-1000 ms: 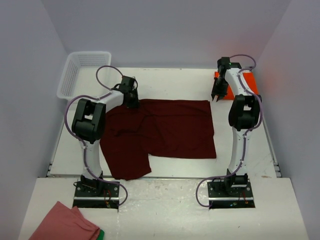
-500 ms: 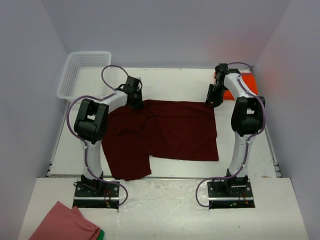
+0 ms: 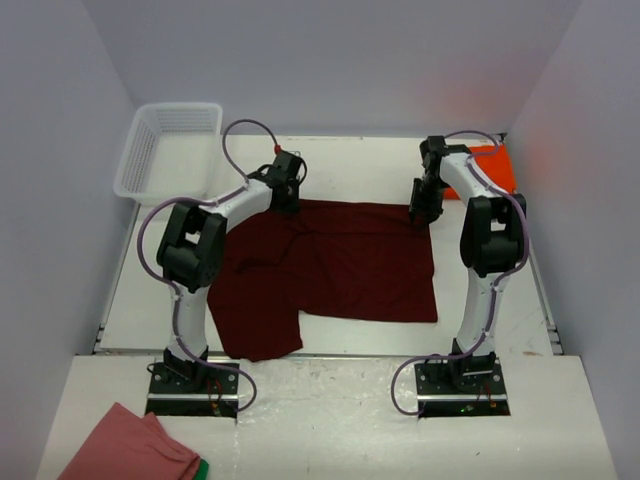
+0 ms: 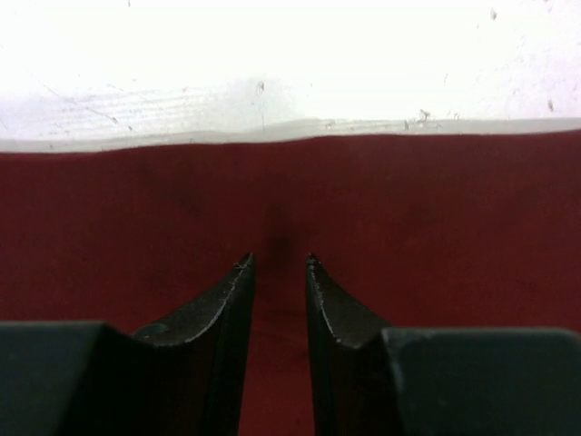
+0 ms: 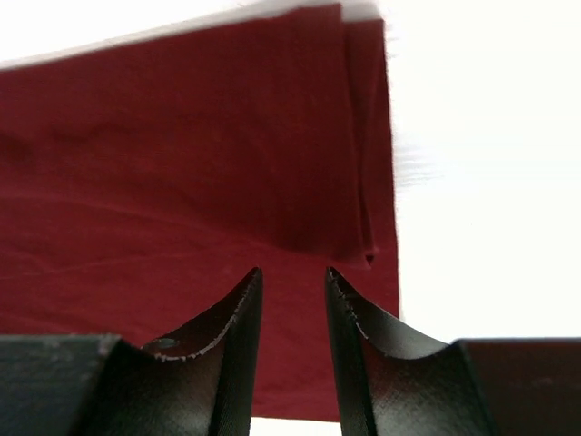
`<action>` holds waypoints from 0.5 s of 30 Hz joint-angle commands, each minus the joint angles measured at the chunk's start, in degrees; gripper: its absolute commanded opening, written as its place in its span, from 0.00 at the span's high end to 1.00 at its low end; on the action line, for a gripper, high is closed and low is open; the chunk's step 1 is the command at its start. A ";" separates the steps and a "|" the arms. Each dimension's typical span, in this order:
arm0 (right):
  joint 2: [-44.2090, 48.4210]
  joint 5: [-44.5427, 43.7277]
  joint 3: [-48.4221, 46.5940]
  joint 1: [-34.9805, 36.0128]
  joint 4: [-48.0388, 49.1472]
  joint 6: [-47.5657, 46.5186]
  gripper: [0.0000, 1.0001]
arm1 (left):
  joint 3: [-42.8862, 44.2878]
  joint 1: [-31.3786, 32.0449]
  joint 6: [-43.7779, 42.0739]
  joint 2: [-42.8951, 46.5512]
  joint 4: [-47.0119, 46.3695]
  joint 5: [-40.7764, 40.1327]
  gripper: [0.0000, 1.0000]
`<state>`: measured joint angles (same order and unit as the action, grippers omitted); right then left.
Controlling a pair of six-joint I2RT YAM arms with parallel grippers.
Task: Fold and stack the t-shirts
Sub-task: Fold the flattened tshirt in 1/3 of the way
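Lying spread — maroon t-shirt [image 3: 340, 265], left gripper [image 4: 277, 262], right gripper [image 5: 292, 271] parted over it.

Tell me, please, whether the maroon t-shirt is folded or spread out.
Mostly spread: the maroon t-shirt lies flat and wide, with only a narrow doubled layer along its far edge and a rumpled left side.

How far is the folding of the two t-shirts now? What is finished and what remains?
Done, it seems: the orange-red shirt lies as a compact piece at the far right corner. In hand: the maroon shirt lies mostly spread; the left gripper and right gripper are open above its far edge, gripping nothing. Left: finish folding it and stack the two.
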<state>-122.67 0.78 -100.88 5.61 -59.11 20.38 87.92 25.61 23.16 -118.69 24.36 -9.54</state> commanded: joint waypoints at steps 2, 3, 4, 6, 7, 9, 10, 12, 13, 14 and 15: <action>4.72 -4.11 2.43 0.81 0.66 0.45 0.66 | 1.20 2.25 -1.10 3.46 1.83 -3.64 0.68; 5.16 -4.38 2.79 0.81 0.84 0.45 0.66 | 0.68 2.60 -1.27 3.99 1.83 -3.56 0.67; 5.16 -5.08 3.06 0.81 0.58 0.54 0.66 | 0.41 3.13 -1.53 4.78 1.83 -3.21 0.67; 4.73 -5.96 3.32 0.90 0.05 0.89 0.66 | -0.38 3.48 -1.54 5.49 1.92 -1.54 0.67; 4.72 -7.27 3.41 0.81 -0.47 1.15 0.66 | -0.64 3.92 -1.62 5.75 1.75 -0.92 0.66; 4.72 -8.68 3.85 0.81 -0.65 1.94 0.66 | -1.08 4.45 -1.80 6.02 1.83 -1.00 0.66; 4.90 -9.56 4.11 0.81 -0.57 2.20 0.65 | -1.17 4.45 -1.80 5.93 1.83 -1.01 0.66; 4.99 -9.65 4.90 0.81 -0.57 2.65 0.65 | -1.17 4.63 -1.89 5.32 1.83 -0.31 0.66; 4.81 -9.74 4.99 0.81 -0.74 2.82 0.64 | -1.17 4.63 -1.89 5.14 1.83 0.13 0.66; 4.64 -10.00 4.99 0.72 -0.92 2.91 0.64 | -1.08 4.63 -1.80 4.97 1.83 0.31 0.66; 4.37 -10.18 4.99 0.81 -0.92 2.91 0.64 | -1.08 4.72 -1.80 4.79 1.83 0.75 0.66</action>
<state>-120.75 -6.79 -96.05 6.11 -59.31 21.98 87.26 30.35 22.85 -115.79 26.02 -10.00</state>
